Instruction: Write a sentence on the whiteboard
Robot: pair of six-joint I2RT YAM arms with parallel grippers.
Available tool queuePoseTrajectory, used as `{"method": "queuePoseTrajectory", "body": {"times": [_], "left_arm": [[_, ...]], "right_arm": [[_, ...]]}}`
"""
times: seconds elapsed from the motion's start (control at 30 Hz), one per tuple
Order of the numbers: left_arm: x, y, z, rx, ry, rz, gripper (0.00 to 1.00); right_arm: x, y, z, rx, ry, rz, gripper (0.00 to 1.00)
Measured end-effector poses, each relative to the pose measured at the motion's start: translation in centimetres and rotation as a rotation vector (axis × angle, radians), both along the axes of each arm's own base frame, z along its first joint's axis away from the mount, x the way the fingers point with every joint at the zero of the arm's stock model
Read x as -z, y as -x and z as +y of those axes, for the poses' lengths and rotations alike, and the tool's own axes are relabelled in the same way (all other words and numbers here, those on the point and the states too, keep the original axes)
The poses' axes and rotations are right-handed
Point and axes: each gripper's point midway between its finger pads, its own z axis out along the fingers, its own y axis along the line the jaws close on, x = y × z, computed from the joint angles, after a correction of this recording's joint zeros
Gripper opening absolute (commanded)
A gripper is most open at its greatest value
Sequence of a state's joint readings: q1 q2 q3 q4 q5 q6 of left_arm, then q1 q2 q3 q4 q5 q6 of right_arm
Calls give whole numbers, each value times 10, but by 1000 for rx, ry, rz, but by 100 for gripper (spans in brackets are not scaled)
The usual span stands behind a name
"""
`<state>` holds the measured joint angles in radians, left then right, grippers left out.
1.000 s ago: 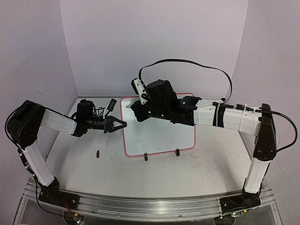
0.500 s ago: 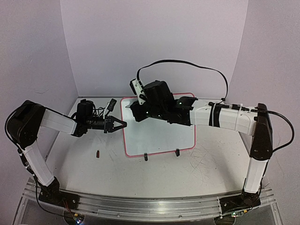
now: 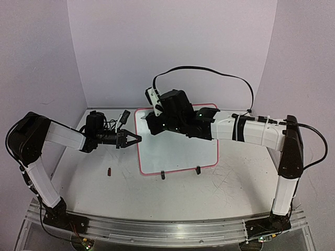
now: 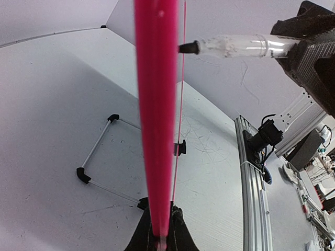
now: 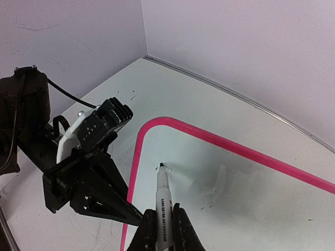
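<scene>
**Right arm edges left, pen at the corner**

Since a second ago my right arm has shifted slightly left. My right claw (image 5: 164,224) grasps the clear-barrelled, black-tipped marker (image 5: 163,193), its tip at the top-left corner of the glossy white, pink-framed whiteboard (image 5: 235,178). I see no lettering yet. My left claw (image 4: 159,232) is clenched on the frame edge. Next, I judge: a steady first stroke rightward.

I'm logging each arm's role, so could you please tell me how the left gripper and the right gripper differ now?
The left gripper is shut on the pink left edge of the whiteboard, while the right gripper is shut on a marker. The left gripper reaches in sideways from the board's left; the right gripper sits in front of its top left corner, marker tip pointing at it. Both are closed on something.
</scene>
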<state>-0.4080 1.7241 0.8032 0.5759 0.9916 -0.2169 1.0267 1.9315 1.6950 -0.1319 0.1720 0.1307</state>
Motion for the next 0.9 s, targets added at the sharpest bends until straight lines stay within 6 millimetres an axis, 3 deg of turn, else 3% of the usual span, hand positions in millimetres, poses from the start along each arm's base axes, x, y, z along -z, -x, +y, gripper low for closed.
{"method": "queuePoseTrajectory", "body": {"times": [0.9], "left_arm": [[0,0,0,1,0,0,0]], "right_arm": [[0,-1,-2,20,1,-4,0]]}}
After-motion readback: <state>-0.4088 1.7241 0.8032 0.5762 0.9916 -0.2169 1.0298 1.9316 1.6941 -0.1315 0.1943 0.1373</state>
